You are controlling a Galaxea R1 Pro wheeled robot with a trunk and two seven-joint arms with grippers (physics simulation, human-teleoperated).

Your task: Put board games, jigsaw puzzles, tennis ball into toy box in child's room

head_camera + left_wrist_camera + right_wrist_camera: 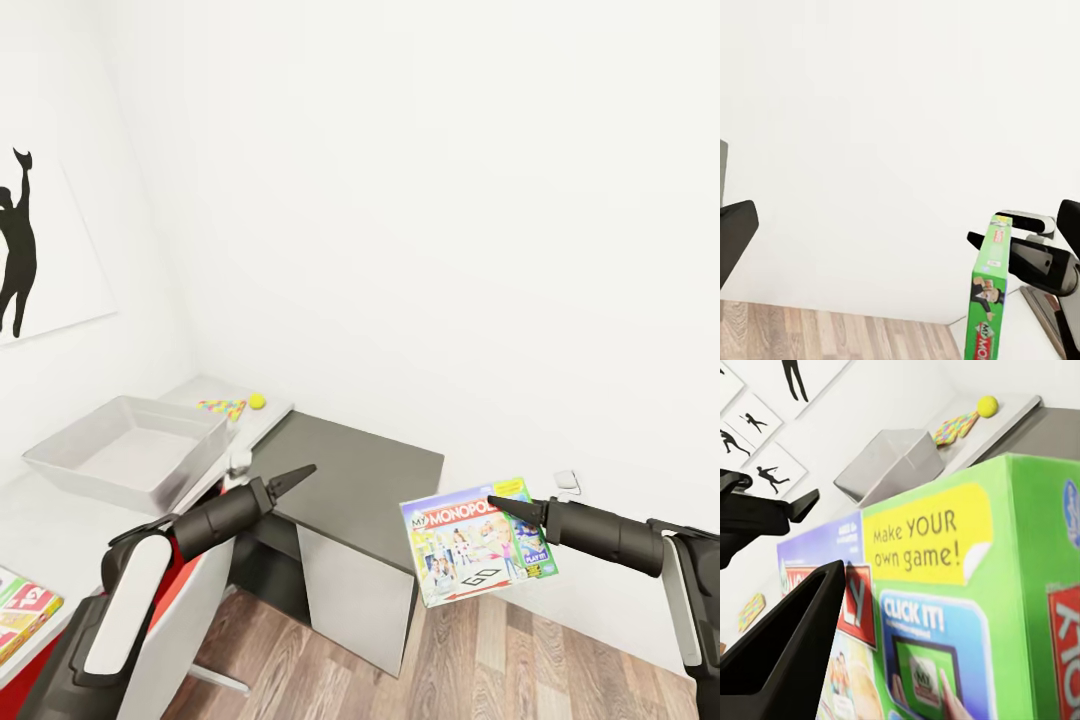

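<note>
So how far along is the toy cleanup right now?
Nothing looks done: the toy box on the table appears empty. In hand: the right gripper holds the Monopoly board game in the air, away from the table. Left: a jigsaw puzzle and the tennis ball lie beyond the box, and another board game sits at the table's near end. The left gripper holds nothing.

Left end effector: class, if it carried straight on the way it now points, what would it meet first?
The left end effector points over the dark cabinet top toward the white wall; probably the wall first, though depth is unclear.
</note>
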